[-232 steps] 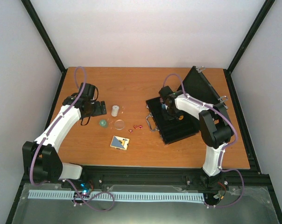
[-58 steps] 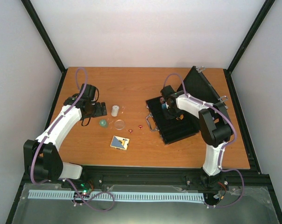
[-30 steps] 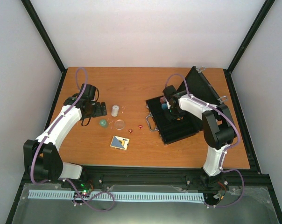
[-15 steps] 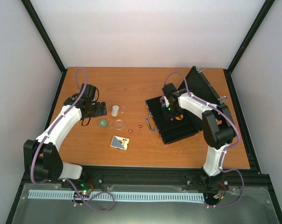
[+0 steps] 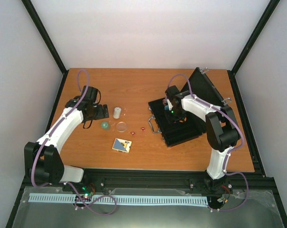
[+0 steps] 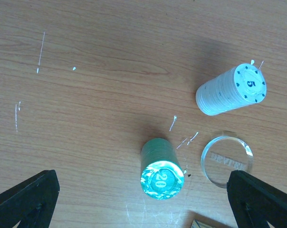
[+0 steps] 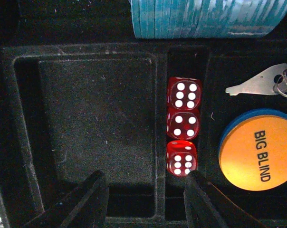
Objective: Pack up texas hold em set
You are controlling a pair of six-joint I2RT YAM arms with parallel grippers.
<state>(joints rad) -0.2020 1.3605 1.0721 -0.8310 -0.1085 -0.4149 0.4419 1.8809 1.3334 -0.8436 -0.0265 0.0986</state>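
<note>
Right fingers point(image 7: 81, 202): just parted, third red die point(image 7: 181, 156) released into case point(image 7: 96, 118) slot. Left fingers point(image 6: 24, 199): spread wide, empty. Two dice point(image 5: 142, 128) outstanding on surface point(image 5: 134, 90).

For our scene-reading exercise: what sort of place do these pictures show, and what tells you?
Probably a robotics lab test cell. A left arm and right arm are mounted at the near edge of a wooden table holding an open poker case; white walls and black frame posts enclose it.
</note>
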